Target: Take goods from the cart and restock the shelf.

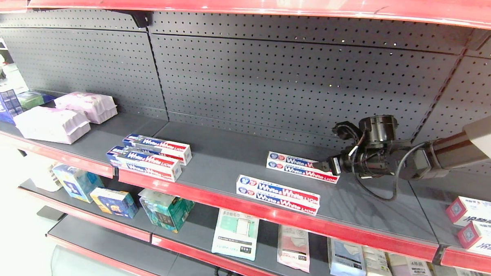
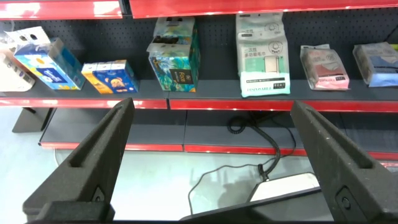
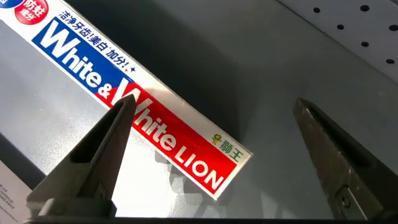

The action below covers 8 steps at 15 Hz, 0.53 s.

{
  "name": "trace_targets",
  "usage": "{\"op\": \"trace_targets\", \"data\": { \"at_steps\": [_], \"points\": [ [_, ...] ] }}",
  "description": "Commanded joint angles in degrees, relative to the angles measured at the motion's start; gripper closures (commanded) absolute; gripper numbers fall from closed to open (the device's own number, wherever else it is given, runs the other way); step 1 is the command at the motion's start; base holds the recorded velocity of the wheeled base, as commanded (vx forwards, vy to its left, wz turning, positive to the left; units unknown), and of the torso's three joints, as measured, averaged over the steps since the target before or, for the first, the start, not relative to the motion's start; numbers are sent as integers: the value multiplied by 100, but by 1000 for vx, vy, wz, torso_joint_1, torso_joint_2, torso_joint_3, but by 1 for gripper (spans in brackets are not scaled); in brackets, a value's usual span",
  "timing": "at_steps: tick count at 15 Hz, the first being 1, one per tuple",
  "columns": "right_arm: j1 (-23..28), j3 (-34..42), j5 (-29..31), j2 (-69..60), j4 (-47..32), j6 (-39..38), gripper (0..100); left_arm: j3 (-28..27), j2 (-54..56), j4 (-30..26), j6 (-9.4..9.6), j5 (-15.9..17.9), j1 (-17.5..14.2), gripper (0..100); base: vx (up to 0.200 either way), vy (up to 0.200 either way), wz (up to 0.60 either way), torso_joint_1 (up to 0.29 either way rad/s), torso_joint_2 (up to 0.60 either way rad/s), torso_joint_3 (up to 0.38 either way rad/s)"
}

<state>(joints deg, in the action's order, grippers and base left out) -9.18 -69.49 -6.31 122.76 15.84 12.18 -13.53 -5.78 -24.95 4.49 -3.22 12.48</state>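
On shelf [image 1: 228,153], right jaws spread over toothpaste box [image 1: 301,166] end.

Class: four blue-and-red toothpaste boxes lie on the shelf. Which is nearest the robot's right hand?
The rightmost toothpaste box: its end lies at the open right hand; no other box comes near.

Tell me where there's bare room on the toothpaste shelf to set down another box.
Bare patch: shelf between the left toothpaste pair and the front box, running back to the pegboard. A wider one lies between the front box and the right-end boxes. Crowded: around the back box, where the right gripper sits open.
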Motion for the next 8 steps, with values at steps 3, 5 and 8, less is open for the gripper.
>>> {"op": "trace_targets", "data": {
  "at_steps": [3, 5, 8],
  "points": [
    [-22, -118, -10, -252, -10, -14, 0, 0, -2, -1, 0, 5, 0, 0, 0, 0, 0, 0, 0, 0],
    [-14, 102, 7, -613, -10, -66, 0, 0, -2, -1, 0, 5, 0, 0, 0, 0, 0, 0, 0, 0],
    [-58, 928, 43, -1404, 51, -576, 0, 0, -2, -1, -44, 49, 0, 0, 0, 0, 0, 0, 0, 0]
  ]
}}
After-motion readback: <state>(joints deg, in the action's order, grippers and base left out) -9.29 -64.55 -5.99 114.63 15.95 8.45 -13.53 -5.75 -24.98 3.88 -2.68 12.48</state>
